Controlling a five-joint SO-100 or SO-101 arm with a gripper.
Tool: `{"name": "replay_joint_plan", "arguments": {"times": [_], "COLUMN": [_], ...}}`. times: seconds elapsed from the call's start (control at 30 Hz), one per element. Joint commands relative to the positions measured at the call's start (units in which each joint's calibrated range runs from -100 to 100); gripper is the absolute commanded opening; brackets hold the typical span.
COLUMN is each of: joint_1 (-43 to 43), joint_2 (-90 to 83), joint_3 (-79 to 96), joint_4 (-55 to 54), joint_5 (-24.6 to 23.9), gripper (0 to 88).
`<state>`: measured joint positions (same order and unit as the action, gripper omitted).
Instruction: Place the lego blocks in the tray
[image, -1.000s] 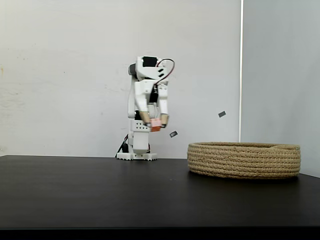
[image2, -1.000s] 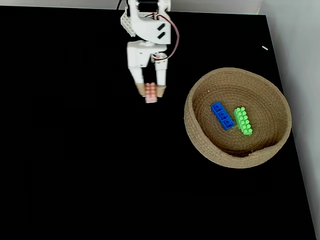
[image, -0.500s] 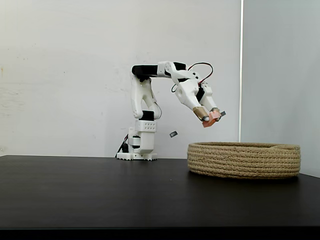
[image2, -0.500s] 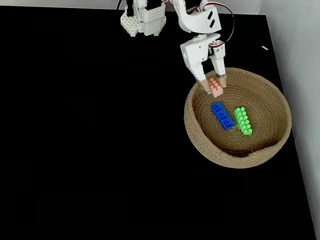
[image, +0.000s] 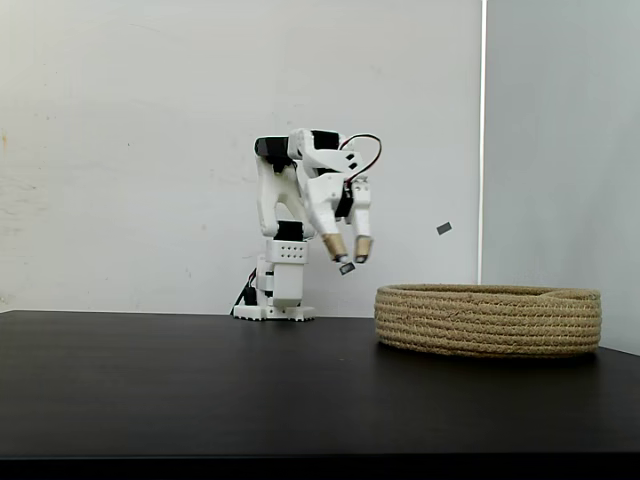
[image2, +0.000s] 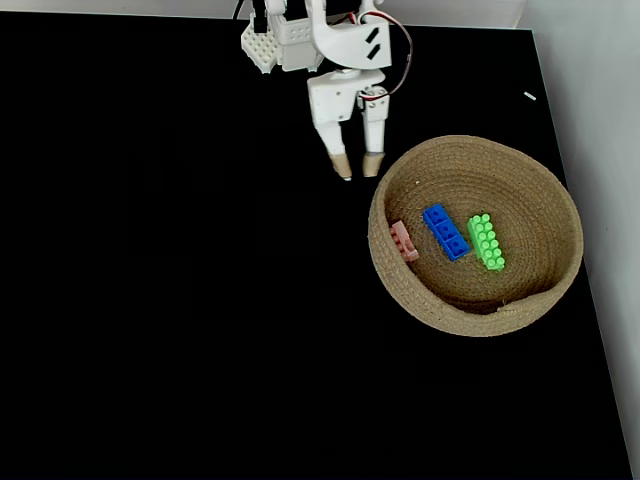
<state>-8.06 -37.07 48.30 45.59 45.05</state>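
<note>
The tray (image2: 560, 260), a round coiled-rope basket, sits on the black table at the right; from the side its ribbed wall (image: 488, 322) hides what is inside. From above, three lego blocks lie in it: a pink one (image2: 404, 241) against the left inner wall, a blue one (image2: 445, 231) in the middle and a green one (image2: 486, 241) to its right. My gripper (image2: 357, 167) hangs nearly closed and empty just outside the tray's upper-left rim, fingertips pointing down; in the side view the gripper (image: 348, 250) is above the table, left of the tray.
The arm's white base (image: 274, 300) stands at the back of the table against a white wall. The black tabletop (image2: 150, 300) stretches wide to the left and front of the tray. A wall edge (image2: 600, 120) borders the table on the right.
The gripper carried the pink block from left of the tray to over its rim, opened and let it drop inside. It has since pulled back left, out of the tray.
</note>
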Motion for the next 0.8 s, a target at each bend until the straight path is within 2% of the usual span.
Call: {"name": "replay_joint_plan", "arguments": {"times": [0.0,0.3,0.6,0.77], "joint_1": [7.6,16.6,19.3,18.2], "joint_2": [-13.5,-44.4,-60.0,-61.7], "joint_3": [10.5,38.1,51.7,51.7], "joint_4": [0.4,7.3,15.7,27.0], "joint_5": [1.5,6.3,8.8,6.1], "gripper": [0.0,0.0,0.0,0.0]}}
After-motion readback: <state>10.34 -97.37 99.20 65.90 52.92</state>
